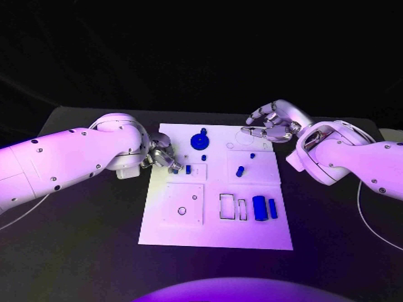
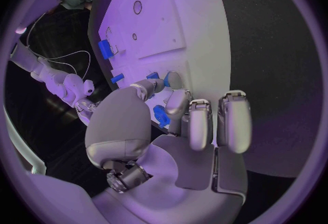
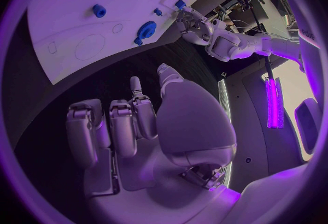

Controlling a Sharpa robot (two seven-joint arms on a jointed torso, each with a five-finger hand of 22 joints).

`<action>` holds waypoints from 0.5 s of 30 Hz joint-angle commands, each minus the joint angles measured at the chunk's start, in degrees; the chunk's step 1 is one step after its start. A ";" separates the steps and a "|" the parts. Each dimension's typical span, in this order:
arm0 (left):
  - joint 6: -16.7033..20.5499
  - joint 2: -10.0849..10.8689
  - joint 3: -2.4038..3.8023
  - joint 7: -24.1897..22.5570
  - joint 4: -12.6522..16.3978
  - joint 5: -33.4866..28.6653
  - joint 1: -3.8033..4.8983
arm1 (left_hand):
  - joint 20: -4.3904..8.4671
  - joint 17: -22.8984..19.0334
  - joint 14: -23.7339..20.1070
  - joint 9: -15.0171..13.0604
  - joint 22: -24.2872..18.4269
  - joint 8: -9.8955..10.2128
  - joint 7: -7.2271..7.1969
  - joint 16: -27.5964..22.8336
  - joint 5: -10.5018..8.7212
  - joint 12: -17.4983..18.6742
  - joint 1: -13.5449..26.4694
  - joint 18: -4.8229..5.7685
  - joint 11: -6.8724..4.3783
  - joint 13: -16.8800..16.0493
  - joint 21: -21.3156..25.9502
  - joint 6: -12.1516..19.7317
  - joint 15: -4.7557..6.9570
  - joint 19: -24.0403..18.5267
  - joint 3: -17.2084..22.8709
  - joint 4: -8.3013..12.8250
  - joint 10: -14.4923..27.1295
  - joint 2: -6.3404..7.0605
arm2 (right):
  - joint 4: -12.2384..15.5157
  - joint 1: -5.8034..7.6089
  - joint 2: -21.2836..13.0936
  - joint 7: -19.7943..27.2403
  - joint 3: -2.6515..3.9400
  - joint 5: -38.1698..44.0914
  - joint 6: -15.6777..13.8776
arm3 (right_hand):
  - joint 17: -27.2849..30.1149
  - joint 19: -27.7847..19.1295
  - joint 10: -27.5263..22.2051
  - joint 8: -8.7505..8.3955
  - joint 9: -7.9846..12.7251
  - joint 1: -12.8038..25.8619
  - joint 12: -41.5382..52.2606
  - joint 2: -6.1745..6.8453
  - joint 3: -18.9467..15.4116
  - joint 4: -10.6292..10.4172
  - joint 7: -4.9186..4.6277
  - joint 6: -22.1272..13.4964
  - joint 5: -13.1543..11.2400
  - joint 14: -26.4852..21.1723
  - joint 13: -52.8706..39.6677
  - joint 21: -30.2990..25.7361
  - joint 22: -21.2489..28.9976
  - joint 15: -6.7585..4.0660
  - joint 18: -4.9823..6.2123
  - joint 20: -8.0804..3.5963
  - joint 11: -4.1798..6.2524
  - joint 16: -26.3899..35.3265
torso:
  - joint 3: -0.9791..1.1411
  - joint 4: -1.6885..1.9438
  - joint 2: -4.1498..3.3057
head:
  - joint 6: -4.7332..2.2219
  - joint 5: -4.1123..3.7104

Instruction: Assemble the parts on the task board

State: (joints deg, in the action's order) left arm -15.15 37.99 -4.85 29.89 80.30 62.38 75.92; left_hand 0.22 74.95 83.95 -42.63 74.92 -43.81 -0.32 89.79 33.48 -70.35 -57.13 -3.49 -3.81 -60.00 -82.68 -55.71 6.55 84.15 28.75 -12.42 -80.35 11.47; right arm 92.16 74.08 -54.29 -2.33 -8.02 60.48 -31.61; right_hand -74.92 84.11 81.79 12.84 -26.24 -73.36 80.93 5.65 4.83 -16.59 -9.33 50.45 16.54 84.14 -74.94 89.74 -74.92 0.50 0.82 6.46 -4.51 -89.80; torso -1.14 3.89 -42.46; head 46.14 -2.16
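The white board (image 1: 215, 189) lies mid-table (image 1: 74, 251) with blue parts on it: a gear (image 1: 199, 139) near the far edge, small pegs (image 1: 240, 170) in the middle, two blocks (image 1: 259, 207) toward the near right. The left hand (image 1: 162, 155) sits at the board's left edge, fingers curled by a small blue part (image 2: 161, 115); whether it grips it I cannot tell. The right hand (image 1: 272, 123) hovers over the far right corner, fingers curled nearly shut, holding nothing
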 commanded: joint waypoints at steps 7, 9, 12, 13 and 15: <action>0.03 0.44 0.08 -0.11 0.26 -0.30 -0.20 | 0.38 15.05 6.05 0.09 1.81 0.23 0.28 0.21 -3.51 0.91 -0.36 0.63 -0.07 0.68 0.52 0.19 0.34 1.33 -2.89 -2.27 0.73 0.77 | 0.11 -0.03 -0.06 0.24 0.00 0.61 0.27 | -14.08 5.89 -0.30 0.32 -0.05 0.44 -0.21 0.09 0.31 -0.07 0.44 0.01 0.33 5.62 -6.58 0.26 -15.08 -0.39 -0.82 -0.35 0.27 0.15 | -0.03 0.02 -0.05 | -0.14 -0.08; 0.24 0.60 0.16 -0.13 0.35 -0.26 -0.20 | 0.38 15.05 6.05 0.09 1.88 0.23 0.29 0.21 -3.86 0.93 -0.43 0.65 -0.06 0.67 0.49 0.22 0.34 1.36 -3.17 -2.60 0.75 0.82 | 0.11 -0.03 -0.07 0.25 0.00 0.61 0.26 | -14.05 5.89 -0.32 0.31 -0.04 0.49 -0.23 0.12 0.29 -0.07 0.43 -0.02 0.32 5.61 -6.56 0.26 -15.08 -0.39 -0.82 -0.35 0.26 0.16 | -0.03 0.02 -0.05 | -0.14 -0.08; 0.53 0.81 0.23 -0.14 0.45 -0.23 -0.20 | 0.38 15.05 6.05 0.08 1.77 0.21 0.32 0.21 -4.46 1.03 -0.48 0.62 -0.03 0.79 0.57 0.27 0.33 1.32 -3.65 -3.25 0.84 0.85 | 0.11 -0.03 -0.07 0.26 0.00 0.61 0.26 | -14.05 5.89 -0.32 0.31 -0.04 0.49 -0.23 0.12 0.29 -0.07 0.43 -0.02 0.32 5.61 -6.56 0.26 -15.08 -0.39 -0.82 -0.35 0.26 0.16 | -0.02 0.02 -0.02 | -0.16 -0.08; 0.63 0.89 0.25 -0.14 0.49 -0.22 -0.20 | 0.38 15.05 6.05 0.08 1.74 0.21 0.34 0.21 -4.68 1.08 -0.52 0.61 -0.03 0.85 0.60 0.31 0.33 1.31 -3.81 -3.45 0.88 0.87 | 0.12 -0.03 -0.08 0.27 0.00 0.61 0.26 | -14.01 5.89 -0.31 0.31 -0.04 0.51 -0.22 0.13 0.28 -0.07 0.43 -0.04 0.31 5.60 -6.57 0.26 -15.08 -0.39 -0.82 -0.35 0.26 0.17 | -0.02 0.01 -0.03 | -0.16 -0.09; 0.81 1.03 0.28 -0.15 0.56 -0.21 -0.20 | 0.38 15.05 6.05 0.06 1.77 0.18 0.35 0.21 -5.26 1.05 -0.59 0.62 -0.01 0.79 0.60 0.34 0.33 1.32 -4.18 -3.85 0.89 0.91 | 0.12 -0.03 -0.09 0.27 0.00 0.61 0.25 | -13.99 5.89 -0.30 0.31 -0.03 0.53 -0.21 0.14 0.28 -0.07 0.42 -0.05 0.31 5.60 -6.58 0.26 -15.08 -0.39 -0.82 -0.35 0.26 0.18 | -0.03 0.03 -0.04 | -0.14 -0.11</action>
State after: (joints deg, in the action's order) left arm -14.83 39.00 -4.59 29.84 80.72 62.29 75.77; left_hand 0.21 74.94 83.95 -42.64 74.92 -43.78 -0.11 89.79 28.40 -69.40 -57.52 -3.49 -3.87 -59.20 -82.46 -55.49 6.55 84.15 24.72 -16.13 -79.84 11.86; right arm 92.19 74.08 -54.37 -2.31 -8.02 60.49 -31.62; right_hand -74.91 84.11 81.79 12.84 -26.23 -73.36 80.93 5.66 4.83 -16.59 -9.33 50.45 16.54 84.14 -74.93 89.74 -74.91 0.50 0.82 6.46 -4.51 -89.80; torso -1.15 3.92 -42.48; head 45.97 -2.25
